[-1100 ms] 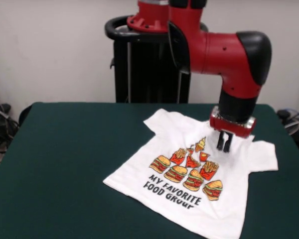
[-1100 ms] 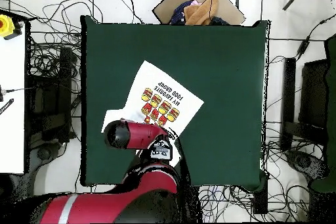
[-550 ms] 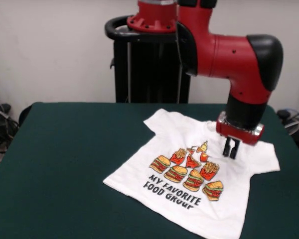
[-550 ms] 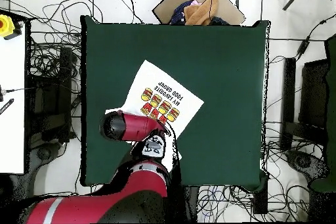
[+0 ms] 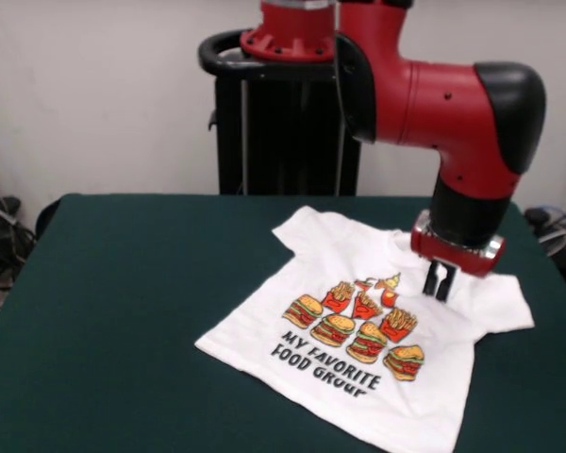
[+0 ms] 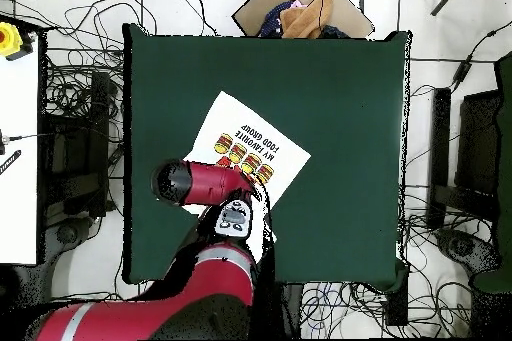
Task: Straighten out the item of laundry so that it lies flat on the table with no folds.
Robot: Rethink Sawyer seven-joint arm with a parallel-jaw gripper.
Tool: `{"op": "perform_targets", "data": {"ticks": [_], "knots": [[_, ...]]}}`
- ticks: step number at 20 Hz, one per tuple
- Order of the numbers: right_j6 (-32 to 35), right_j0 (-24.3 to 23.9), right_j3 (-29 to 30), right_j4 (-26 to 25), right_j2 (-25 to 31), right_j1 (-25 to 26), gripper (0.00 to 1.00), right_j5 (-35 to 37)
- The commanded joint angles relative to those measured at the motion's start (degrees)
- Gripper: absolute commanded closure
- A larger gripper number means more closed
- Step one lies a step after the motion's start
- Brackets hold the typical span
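The T-shirt (image 5: pixel 377 326) lies nearly flat on the table (image 5: pixel 123 311), right of centre. The gripper (image 5: pixel 440 281) stands over its right shoulder, fingers close together, seemingly empty. Dragging sideways may bunch that sleeve.

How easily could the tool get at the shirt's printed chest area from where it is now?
Probably easily: the tool hangs just over the T-shirt near its collar, beside the print, with nothing else on the table between them.
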Motion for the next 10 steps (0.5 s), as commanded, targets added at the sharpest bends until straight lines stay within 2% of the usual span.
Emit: {"op": "perform_targets", "data": {"ticks": [1,10], "knots": [[9.6,-0.5,-4.8,2.2,-0.4,-1.2,1.00,7.5],[9.2,-1.0,-7.6,2.0,-0.6,-1.5,1.00,12.2]]}}
